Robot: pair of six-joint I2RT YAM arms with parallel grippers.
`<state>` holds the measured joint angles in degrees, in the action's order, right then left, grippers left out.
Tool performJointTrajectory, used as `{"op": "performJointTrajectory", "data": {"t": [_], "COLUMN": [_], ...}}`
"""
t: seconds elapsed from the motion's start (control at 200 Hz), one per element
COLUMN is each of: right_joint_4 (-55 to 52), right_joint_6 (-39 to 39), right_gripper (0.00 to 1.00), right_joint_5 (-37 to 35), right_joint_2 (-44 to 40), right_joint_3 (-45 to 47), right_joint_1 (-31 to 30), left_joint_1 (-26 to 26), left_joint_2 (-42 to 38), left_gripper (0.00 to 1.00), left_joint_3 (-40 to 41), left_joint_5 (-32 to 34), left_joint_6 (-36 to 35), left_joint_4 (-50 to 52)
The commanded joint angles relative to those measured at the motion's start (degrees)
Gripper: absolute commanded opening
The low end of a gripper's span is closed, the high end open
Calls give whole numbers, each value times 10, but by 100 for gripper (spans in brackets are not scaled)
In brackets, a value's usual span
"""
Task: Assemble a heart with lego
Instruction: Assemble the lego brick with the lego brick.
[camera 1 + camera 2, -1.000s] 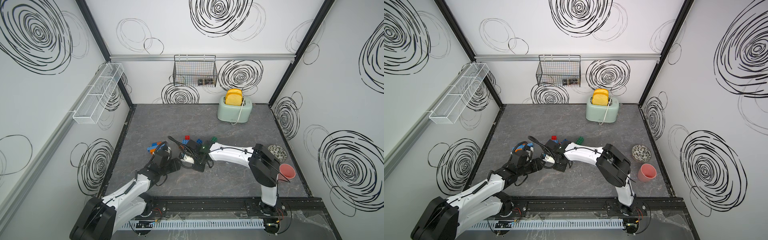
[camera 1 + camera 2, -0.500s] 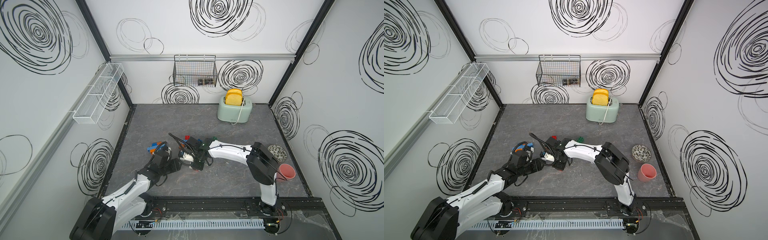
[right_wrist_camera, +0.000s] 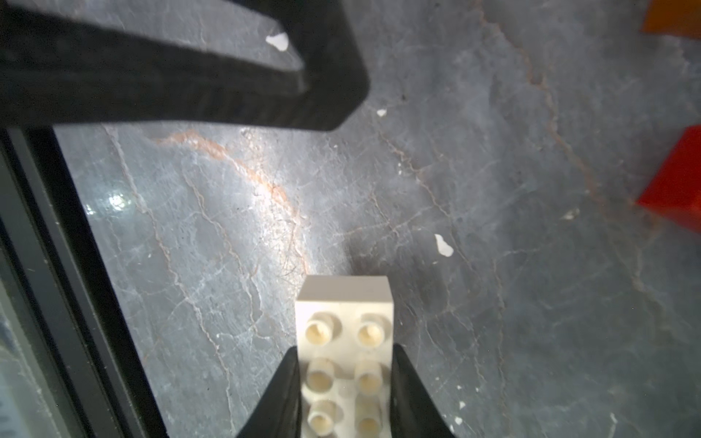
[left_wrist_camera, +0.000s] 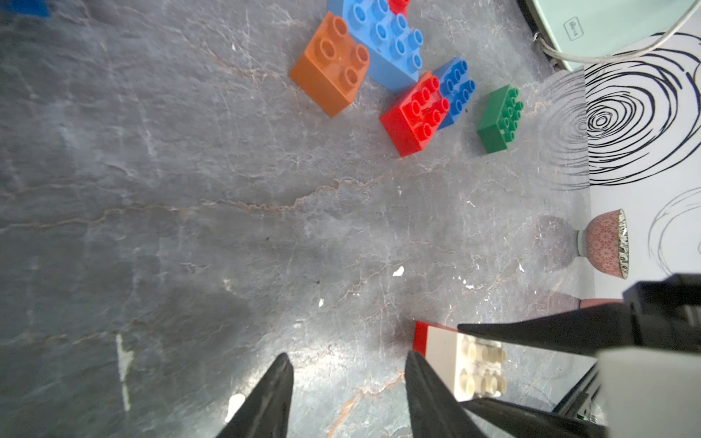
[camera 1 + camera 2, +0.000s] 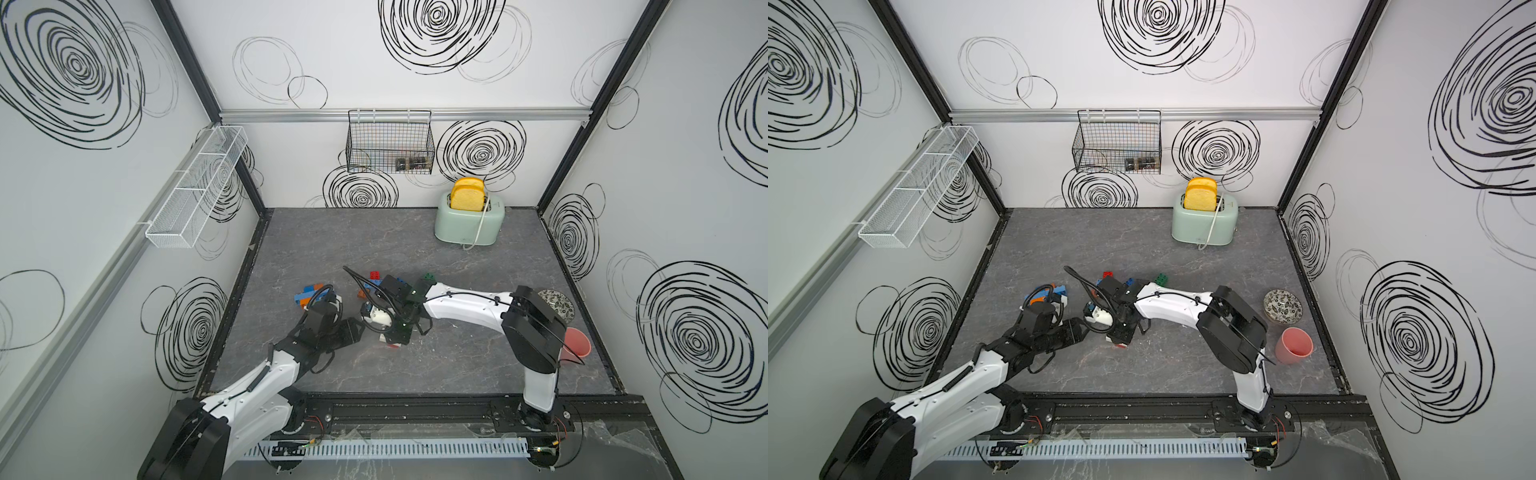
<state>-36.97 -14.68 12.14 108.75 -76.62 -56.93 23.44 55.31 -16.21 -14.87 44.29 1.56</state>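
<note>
The white brick (image 3: 343,303) is gripped along its long sides in the right pincer (image 3: 346,364), with its studs facing the wrist camera. A red layer (image 4: 420,337) is seen under it. The brick is held low over the front middle of the grey surface (image 5: 374,241); whether it rests there cannot be told. The left pincer (image 4: 347,375) is narrowly parted, with nothing between its fingers. Its fingers are clear of the white brick. Farther back, an orange brick (image 4: 332,64), a light blue brick (image 4: 387,41), a red brick (image 4: 415,113), a dark blue brick (image 4: 455,89) and a green brick (image 4: 499,119) are loosely grouped. The green one stands apart. A toaster (image 5: 469,224) is set at the back. A bowl (image 5: 1283,306) and a pink cup (image 5: 1293,345) are set on the robot's right.
</note>
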Motion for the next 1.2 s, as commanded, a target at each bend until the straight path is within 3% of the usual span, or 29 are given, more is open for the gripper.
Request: {"op": "performJointTrajectory", "data": {"t": [0.0, 0.17, 0.395, 1.191], "right_joint_4": [24, 39, 27, 37], "right_joint_6": [25, 51, 22, 1], "right_gripper": [27, 27, 27, 28], "right_joint_5": [41, 57, -10, -39], "right_joint_2": [-41, -66, -66, -15], "right_joint_3": [13, 32, 58, 69], "right_joint_1": [22, 52, 11, -33], "left_joint_1": [-2, 20, 40, 39], "left_joint_2": [-11, -23, -13, -12], "left_gripper": [49, 43, 43, 44], "left_joint_3": [13, 33, 32, 37], "left_joint_5": [-22, -51, -42, -33], "left_joint_6": [15, 41, 46, 41], "left_joint_4": [-24, -60, -63, -57]}}
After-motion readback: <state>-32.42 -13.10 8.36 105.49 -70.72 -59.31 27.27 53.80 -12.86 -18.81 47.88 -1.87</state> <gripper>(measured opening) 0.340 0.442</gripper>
